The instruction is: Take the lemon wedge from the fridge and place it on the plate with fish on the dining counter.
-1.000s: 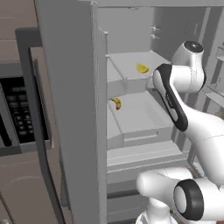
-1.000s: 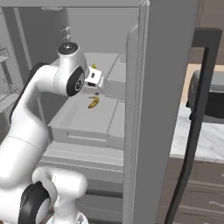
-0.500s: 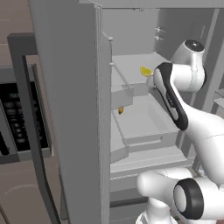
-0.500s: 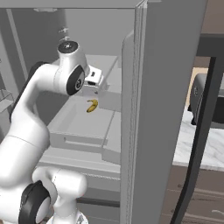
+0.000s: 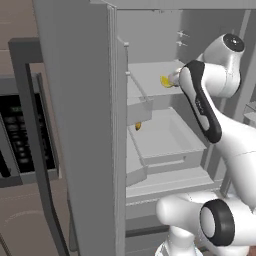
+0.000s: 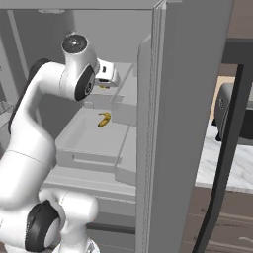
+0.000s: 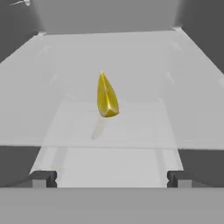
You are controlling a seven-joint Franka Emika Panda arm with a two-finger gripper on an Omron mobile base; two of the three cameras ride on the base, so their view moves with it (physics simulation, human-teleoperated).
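The lemon wedge [image 7: 106, 97] is a tiny bright yellow wedge lying on the upper shelf inside the open fridge [image 5: 165, 145]. In the hand view it sits dead ahead, a short way beyond my gripper [image 7: 111, 179], whose fingertips [image 7: 43, 178] stand wide apart with nothing between them. In the left base view the lemon wedge [image 5: 166, 81] lies just left of my hand at shelf height. In the right base view my hand [image 6: 106, 74] reaches in over that shelf. The plate with fish is out of view.
A small darker orange-yellow bit [image 5: 138, 126] lies on the lower shelf, also seen as a curved piece [image 6: 104, 119]. The open fridge doors [image 5: 85, 125] [image 6: 188, 113] flank the arm. A dark microwave [image 5: 20, 135] is at the left, and a white marble counter [image 6: 222, 165] at the right.
Both base views have shifted, so the base has moved a little at the fridge. My hand sits higher and nearer the upper shelf. The gripper stays open.
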